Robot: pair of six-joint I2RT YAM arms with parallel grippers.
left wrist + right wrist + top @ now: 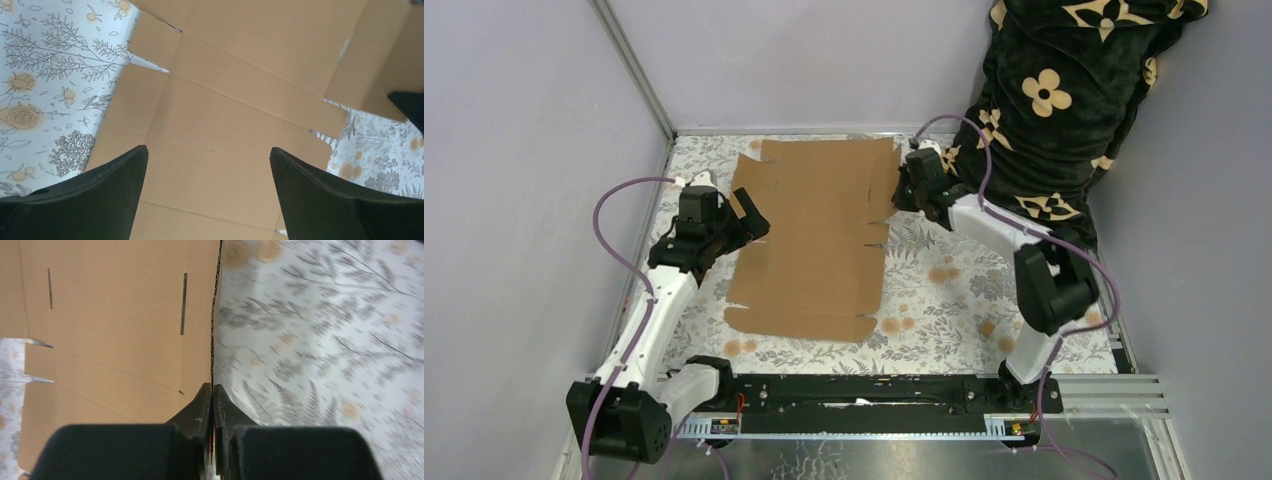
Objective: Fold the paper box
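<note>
1. Leaves the paper box flat and unfolded mid-table on the floral cloth, within reach of both arms.
2. Pinches its right edge in the right gripper, jaws closed, probably to raise that side.
3. Holds the left gripper over the left flaps, spread wide, gripping nothing.
4. Shows no print or label on the cardboard.
</note>
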